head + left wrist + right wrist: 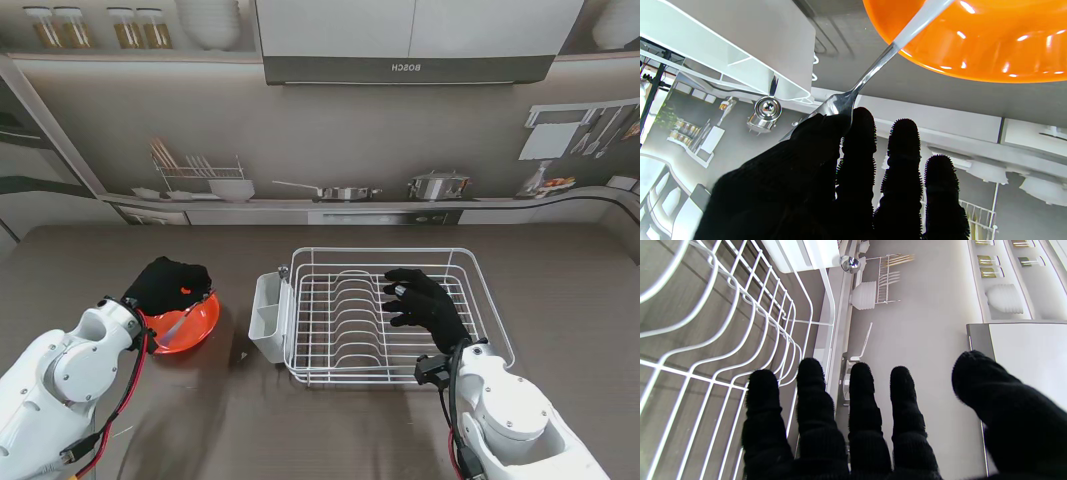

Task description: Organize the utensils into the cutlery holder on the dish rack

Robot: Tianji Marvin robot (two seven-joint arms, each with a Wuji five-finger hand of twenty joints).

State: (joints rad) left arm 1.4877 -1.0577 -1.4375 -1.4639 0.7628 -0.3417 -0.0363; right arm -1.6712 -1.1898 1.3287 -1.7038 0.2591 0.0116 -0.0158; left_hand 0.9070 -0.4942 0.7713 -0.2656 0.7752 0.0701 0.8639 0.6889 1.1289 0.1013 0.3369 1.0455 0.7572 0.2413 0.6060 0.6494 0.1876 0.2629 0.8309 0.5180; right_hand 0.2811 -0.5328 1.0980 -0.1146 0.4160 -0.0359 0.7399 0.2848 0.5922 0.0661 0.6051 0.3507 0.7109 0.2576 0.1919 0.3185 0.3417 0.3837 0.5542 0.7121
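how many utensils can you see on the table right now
1. A fork with a white handle lies in the orange bowl on my left, its metal head at the left hand. More could be hidden under that hand or inside the cutlery holder.

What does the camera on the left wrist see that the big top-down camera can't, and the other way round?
Only the left wrist view shows the fork's metal head pinched against the left hand's fingers. Only the stand view shows the whole dish rack with the right hand spread over it, holding nothing, and the table. Both show the orange bowl, the fork and the white cutlery holder.
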